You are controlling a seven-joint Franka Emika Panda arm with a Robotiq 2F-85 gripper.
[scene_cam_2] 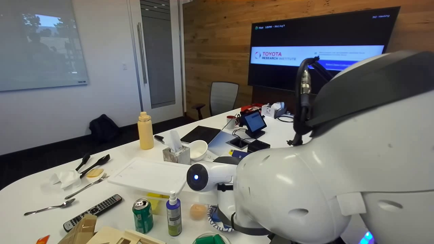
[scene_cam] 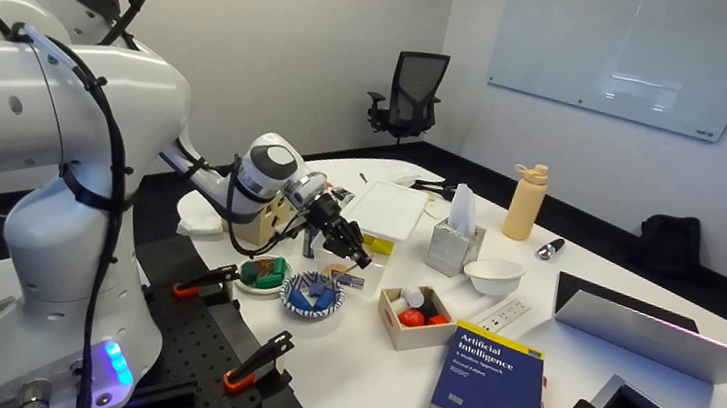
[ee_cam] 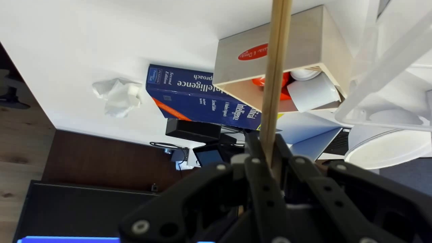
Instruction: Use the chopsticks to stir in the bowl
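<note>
Claw (ee_cam: pixel 267 145): pinching a pair of chopsticks (ee_cam: pixel 275 67); jaws drawn in close against both sides of the pair;
Chopsticks: pale wood, side by side; slanting down from the claw toward the bowl (scene_cam: pixel 303 312); in an exterior view the lower ends seem to reach into it; whether they touch the contents I cannot tell;
Stirring: the grip is in place, and the reach to the bowl looks done too; the stir itself I judge left, or under way at most; one moment shows no circling;
Bowl: below the claw, a little toward the robot's base (scene_cam: pixel 48 298); round, shallow, upright; blue-and-white patterned wall; blue pieces (scene_cam: pixel 324 300) inside;
Wooden box (scene_cam: pixel 426 338): across the claw from the bowl, lower than the claw;
Plate (scene_cam: pixel 253 289): past the bowl from the claw; green pieces (scene_cam: pixel 269 282) on it;
Book (scene_cam: pixel 487 390): beyond the box, farther still from the claw.
</note>
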